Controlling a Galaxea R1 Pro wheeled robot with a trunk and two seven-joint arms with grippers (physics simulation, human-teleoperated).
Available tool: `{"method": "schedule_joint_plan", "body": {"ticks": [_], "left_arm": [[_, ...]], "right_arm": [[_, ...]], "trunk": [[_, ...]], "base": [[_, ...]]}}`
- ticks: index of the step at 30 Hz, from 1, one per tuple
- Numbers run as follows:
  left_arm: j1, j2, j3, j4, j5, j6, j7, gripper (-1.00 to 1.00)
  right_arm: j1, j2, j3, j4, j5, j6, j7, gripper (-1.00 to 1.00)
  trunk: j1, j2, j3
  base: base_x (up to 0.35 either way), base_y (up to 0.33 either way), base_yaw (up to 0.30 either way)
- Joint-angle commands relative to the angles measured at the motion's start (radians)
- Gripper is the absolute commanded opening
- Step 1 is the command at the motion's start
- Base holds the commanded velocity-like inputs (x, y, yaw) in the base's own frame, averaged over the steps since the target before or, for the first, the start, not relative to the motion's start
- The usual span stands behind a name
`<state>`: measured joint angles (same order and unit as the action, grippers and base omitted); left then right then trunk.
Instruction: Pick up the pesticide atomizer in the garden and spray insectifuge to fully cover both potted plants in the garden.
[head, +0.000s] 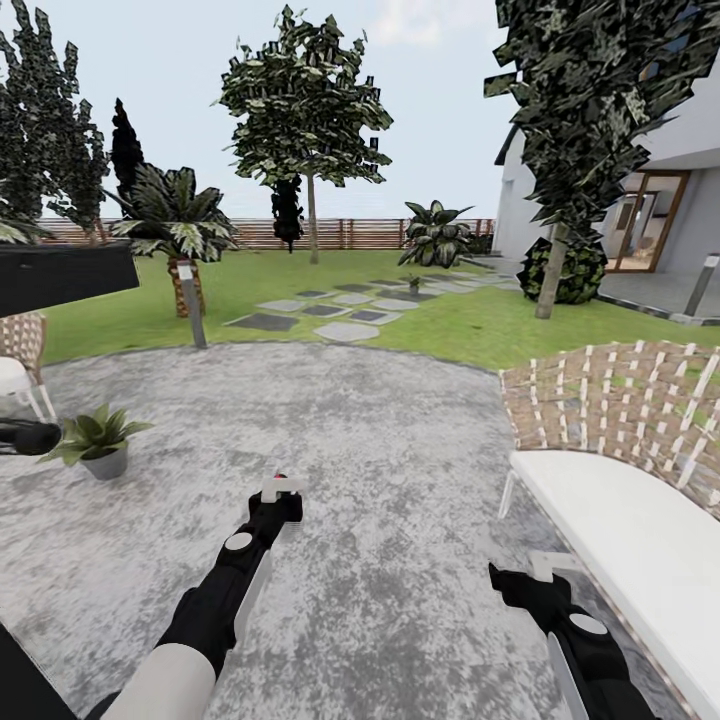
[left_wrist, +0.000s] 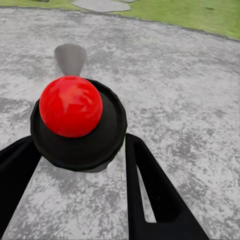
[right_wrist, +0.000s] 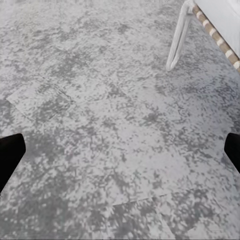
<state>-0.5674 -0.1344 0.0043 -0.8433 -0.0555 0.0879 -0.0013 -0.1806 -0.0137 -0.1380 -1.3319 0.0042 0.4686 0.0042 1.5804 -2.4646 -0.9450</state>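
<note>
head view: the robot stands on the round grey paved patio (head: 380, 440) of the garden, with lawn (head: 470, 325), grey stepping slabs (head: 345, 330) and a brown slatted fence (head: 330, 232) beyond. the left gripper (head: 280, 497) reaches forward over the paving, closed around the pesticide atomizer (head: 279, 488), whose small red spot shows just above the black fingers. one potted plant (head: 97, 440), the broad light-green rosette in a grey pot, sits on the patio to the left of the left arm, well apart from the atomizer. a second, smaller potted plant (head: 413, 284) stands far off by the stepping slabs. the right gripper (head: 530, 585) hangs low at the right, near a wicker sofa with a white cushion (head: 620, 520); how wide it is parted cannot be told here. a palm (head: 178, 225) and a lamp post (head: 190, 300) stand at the lawn's edge, a house (head: 650, 190) at the right.

left wrist view: the two black fingers (left_wrist: 150, 195) of the left gripper flank the atomizer's round dark top with its glossy red ball (left_wrist: 71, 106), which is pressed between them; grey paving lies below, and a strip of grass shows at the far edge.

right wrist view: the right gripper's fingertips (right_wrist: 11, 152) show at opposite edges, spread wide with nothing between them; beneath is grey paving, and a white sofa leg (right_wrist: 177, 37) stands nearby.
</note>
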Motion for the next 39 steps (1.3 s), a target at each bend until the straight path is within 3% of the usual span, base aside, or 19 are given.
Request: {"method": "schedule_joint_plan", "body": {"ticks": [1, 39], "left_arm": [[0.000, 0.000, 0.000, -0.002, -0.006, 0.006, 0.000, -1.00], [0.000, 0.000, 0.000, -0.002, -0.006, 0.006, 0.000, -1.00]], "right_arm": [[0.000, 0.000, 0.000, -0.002, 0.000, 0.005, 0.000, 1.00], [0.000, 0.000, -0.001, -0.002, 0.000, 0.005, 0.000, 1.00]], "trunk": [[0.000, 0.000, -0.001], [0.000, 0.000, -0.001]], "base": [[0.336, 0.000, 0.000], [0.335, -0.026, 0.000]]}}
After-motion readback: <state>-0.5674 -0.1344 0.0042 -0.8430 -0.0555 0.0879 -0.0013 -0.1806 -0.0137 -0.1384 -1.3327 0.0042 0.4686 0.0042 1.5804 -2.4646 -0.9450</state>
